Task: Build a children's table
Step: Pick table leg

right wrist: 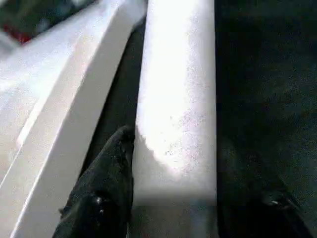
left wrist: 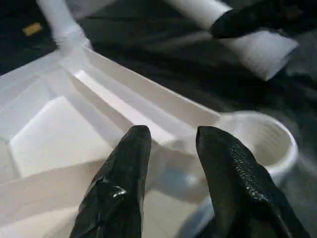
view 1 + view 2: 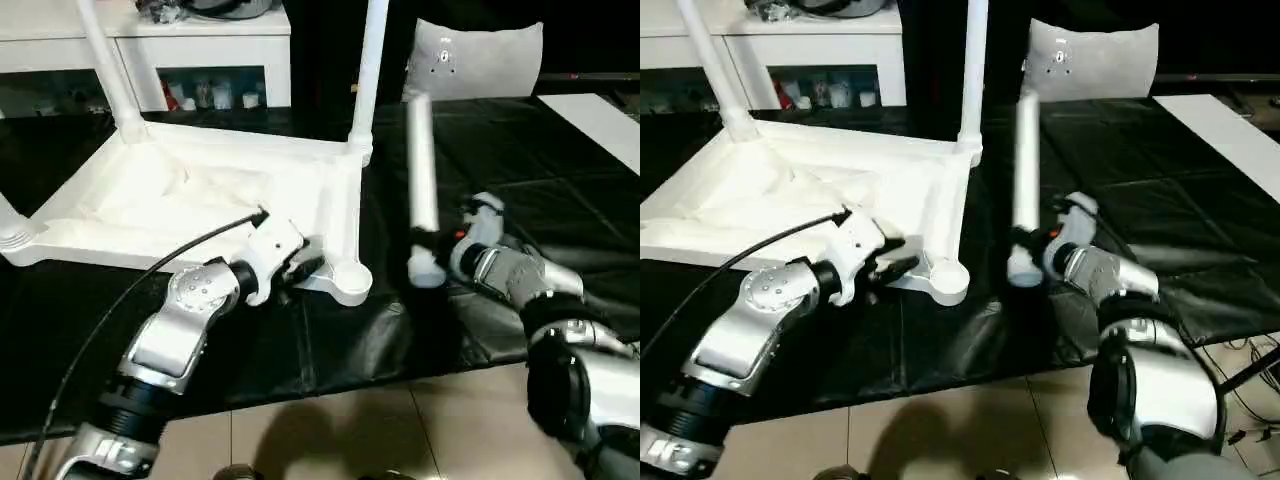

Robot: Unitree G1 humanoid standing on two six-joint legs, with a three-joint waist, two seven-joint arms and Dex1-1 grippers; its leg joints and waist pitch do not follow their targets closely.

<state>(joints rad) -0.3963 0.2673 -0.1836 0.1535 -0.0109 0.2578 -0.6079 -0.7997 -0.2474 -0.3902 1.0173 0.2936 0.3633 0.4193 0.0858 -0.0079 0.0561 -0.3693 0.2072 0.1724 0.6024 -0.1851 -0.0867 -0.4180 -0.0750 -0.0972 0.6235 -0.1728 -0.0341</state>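
The children's table top point(image 3: 190, 190) lies upside down on a black cloth. White legs stand in its far-left socket point(image 3: 105, 60) and far-right socket point(image 3: 365, 70). The near-right corner socket point(image 3: 350, 280) is empty. My left gripper point(image 3: 305, 265) is still open around the top's near rim just beside that socket, one finger point(image 2: 124, 168) on each side of the rim wall. A loose leg point(image 3: 420, 170) is to the right of the top. My right gripper point(image 3: 432, 242) is shut on the loose leg near its thick end point(image 1: 178, 74).
A white cabinet point(image 3: 150, 50) stands behind the table top. A pale cushion point(image 3: 475, 55) sits at the back right, and a flat white board point(image 3: 600, 120) lies at the far right. The cloth's near edge drops to a tiled floor point(image 3: 350, 430).
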